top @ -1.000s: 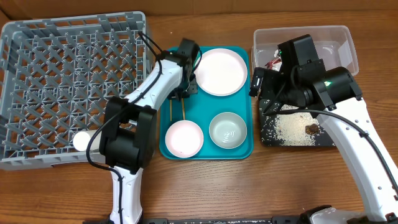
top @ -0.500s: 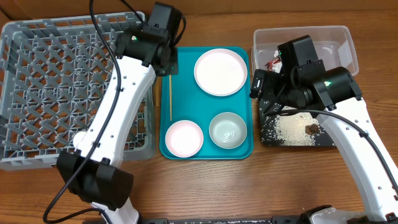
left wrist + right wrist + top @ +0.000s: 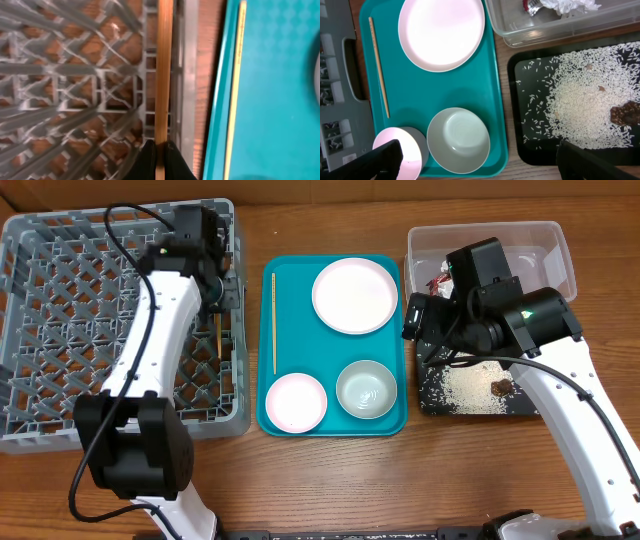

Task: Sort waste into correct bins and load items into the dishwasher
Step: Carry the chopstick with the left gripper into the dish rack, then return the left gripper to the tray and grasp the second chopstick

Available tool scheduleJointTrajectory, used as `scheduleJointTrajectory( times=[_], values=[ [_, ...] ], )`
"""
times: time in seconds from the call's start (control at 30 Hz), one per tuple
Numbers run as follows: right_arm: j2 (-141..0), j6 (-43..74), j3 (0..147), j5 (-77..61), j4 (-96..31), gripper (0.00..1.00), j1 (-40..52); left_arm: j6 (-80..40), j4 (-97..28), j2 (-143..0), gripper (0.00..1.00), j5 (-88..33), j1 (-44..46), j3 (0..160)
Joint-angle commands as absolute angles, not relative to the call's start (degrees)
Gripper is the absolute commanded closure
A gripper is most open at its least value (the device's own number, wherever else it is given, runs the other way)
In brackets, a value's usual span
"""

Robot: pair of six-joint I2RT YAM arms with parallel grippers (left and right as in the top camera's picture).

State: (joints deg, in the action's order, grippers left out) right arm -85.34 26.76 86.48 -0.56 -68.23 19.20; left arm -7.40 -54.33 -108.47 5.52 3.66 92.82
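Overhead: your left tool (image 3: 216, 292) held one chopstick (image 3: 219, 340) over the dish rack (image 3: 60, 330) wall. Plate (image 3: 355, 295), pink dish (image 3: 296, 402), bowl (image 3: 366, 389) and second chopstick (image 3: 274, 320) sat unloaded on the tray (image 3: 330, 350) beside it.
Left wrist: jaws pinched that stick.
Right wrist: your right tool (image 3: 479, 150) stood wide open and empty, with waste (image 3: 567, 5) already in the tub (image 3: 545, 30) ahead.
No writing was legible.

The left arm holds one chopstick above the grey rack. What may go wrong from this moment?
1. The chopstick in the left gripper hangs close along the right wall of the dish rack, not over its middle. If released here, it might fall outside, toward the teal tray.
2. The rack floor is an open lattice, so such a thin stick might slip through it or lodge at a slant.
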Motion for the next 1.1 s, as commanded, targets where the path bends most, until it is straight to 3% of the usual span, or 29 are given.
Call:
scheduleJointTrajectory(
  times=[0.0, 0.53, 0.8, 1.07],
  values=[
    [-84.88, 27.07, 86.96, 0.32, -68.45, 0.0, 19.11, -5.45, -52.18, -108.47, 0.96, 5.91, 4.03, 87.9],
    [-84.88, 27.09, 86.96, -0.3, -68.01, 0.0, 19.11, -8.78, -48.56, -108.47, 0.94, 9.17, 4.03, 84.05],
    [-84.88, 27.07, 86.96, -0.3, -67.77, 0.0, 19.11, -8.8, -59.0, -108.09, 0.6, 7.11, 4.49, 96.16],
    [-84.88, 27.07, 86.96, -0.3, -67.61, 0.0, 19.11, -9.23, -62.19, -108.4, 0.62, 3.22, 11.42, 105.01]
  ],
)
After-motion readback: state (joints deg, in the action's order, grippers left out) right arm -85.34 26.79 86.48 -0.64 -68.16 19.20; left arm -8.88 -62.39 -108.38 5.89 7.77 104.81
